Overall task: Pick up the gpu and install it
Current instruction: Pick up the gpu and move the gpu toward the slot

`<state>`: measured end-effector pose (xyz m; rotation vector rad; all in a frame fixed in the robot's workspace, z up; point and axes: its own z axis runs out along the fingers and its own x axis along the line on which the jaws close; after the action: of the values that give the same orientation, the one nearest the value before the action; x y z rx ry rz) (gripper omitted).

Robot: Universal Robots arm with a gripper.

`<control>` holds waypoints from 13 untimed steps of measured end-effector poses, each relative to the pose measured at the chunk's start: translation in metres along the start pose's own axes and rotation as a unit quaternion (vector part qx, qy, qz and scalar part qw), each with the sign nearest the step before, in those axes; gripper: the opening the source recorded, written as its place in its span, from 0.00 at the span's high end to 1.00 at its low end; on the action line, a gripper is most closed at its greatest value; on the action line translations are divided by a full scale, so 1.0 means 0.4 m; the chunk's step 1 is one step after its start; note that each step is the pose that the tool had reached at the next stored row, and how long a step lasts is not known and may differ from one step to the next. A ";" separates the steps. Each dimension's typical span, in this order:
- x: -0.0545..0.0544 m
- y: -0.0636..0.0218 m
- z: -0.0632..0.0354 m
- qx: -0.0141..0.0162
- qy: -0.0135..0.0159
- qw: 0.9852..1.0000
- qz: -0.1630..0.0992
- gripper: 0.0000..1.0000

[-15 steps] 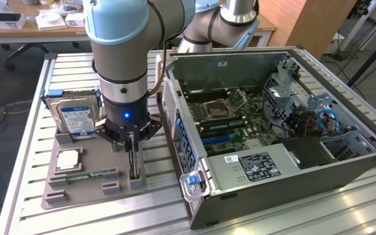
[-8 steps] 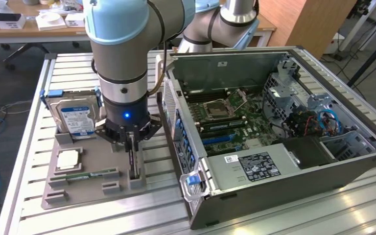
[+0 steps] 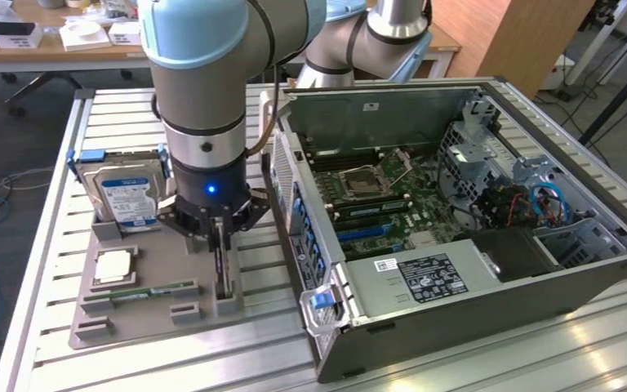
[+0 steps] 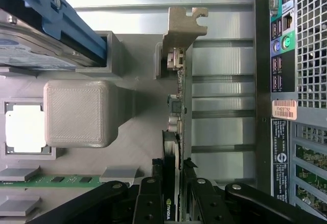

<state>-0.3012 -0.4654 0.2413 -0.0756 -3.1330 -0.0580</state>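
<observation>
Gpu stands on its thin edge in a slot of the grey printed tray, directly beneath the end effector. Its long axis lies level along the tray, parallel to the ported rear wall of the open computer case. The silver bracket is at the end farthest from the end effector, pointing toward the hard drive's end of the tray. The other end sits between the black fingers.

Seen from the wrist, the end effector straddles the card with one finger against each face, pinching it; the card's foot remains down in the tray.

To one side of the end effector, across a strip of slatted bench, is the case with its motherboard exposed. To the other side lie the blue-framed hard drive, upright in its holder, a square processor in a recess, and a green memory stick standing on its long edge.
</observation>
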 end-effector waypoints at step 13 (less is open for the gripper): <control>0.001 0.004 -0.104 0.000 0.000 1.000 0.000 0.74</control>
<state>-0.3012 -0.4655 0.2831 -0.0755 -3.1329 -0.0582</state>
